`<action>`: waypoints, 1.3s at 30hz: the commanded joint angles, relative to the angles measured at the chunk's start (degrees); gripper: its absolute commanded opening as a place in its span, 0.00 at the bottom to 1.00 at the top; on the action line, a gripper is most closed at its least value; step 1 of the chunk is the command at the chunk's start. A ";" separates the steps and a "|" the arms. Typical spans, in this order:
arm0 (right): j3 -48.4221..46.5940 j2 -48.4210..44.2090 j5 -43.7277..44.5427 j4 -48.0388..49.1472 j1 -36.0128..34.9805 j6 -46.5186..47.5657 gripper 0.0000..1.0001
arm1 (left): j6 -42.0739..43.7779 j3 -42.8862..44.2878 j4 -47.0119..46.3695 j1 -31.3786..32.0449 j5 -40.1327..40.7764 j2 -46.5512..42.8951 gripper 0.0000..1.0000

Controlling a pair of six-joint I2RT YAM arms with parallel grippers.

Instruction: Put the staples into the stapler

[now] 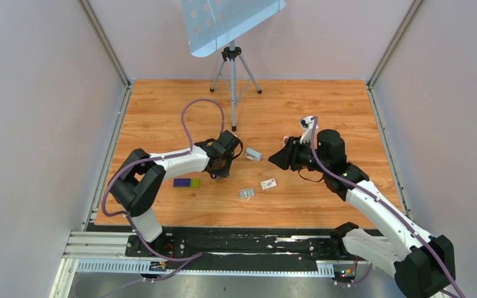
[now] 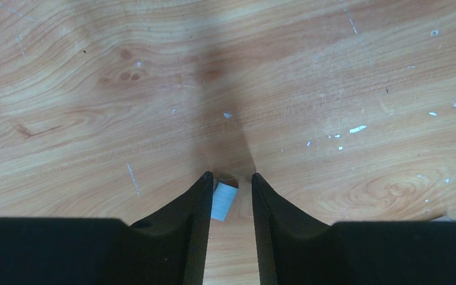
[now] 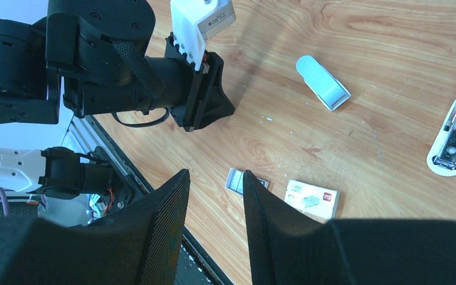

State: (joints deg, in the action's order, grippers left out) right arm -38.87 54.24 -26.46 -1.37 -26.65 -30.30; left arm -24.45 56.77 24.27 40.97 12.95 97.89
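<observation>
The stapler [image 3: 454,133], pale pink and white, lies opened at the right edge of the right wrist view; the top view shows only a bit of it behind the right gripper. My left gripper [image 2: 230,175] [image 1: 221,169] is low over the wood, its jaws slightly apart. A short pale strip of staples [image 2: 224,200] lies on the table between its tips, next to the left finger and not squeezed. My right gripper [image 3: 214,172] [image 1: 277,158] is open and empty, held above the table. A small open staple box [image 1: 246,194] [image 3: 236,180] lies below it.
A grey-blue wedge-shaped piece [image 1: 253,154] [image 3: 323,83] lies between the two grippers. A white labelled card [image 1: 269,184] [image 3: 312,199] lies beside the staple box. A purple-and-green block [image 1: 186,182] lies near the left arm. A tripod stand [image 1: 233,74] is at the back.
</observation>
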 commanded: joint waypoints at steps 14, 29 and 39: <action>1.04 3.22 3.23 -0.64 2.48 4.49 0.43 | 5.95 0.78 4.11 -1.95 -4.74 0.22 0.32; -7.86 23.54 10.95 -2.94 11.00 10.11 0.42 | 7.05 0.92 4.47 -1.95 -5.07 0.03 0.21; -10.08 29.17 16.73 -7.44 13.72 11.08 0.38 | 6.71 2.53 4.44 -1.95 -7.53 -1.44 0.18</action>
State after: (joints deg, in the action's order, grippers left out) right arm -48.12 82.48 -13.98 -5.06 -14.20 -20.73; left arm -18.15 57.49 27.16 39.33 7.55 97.86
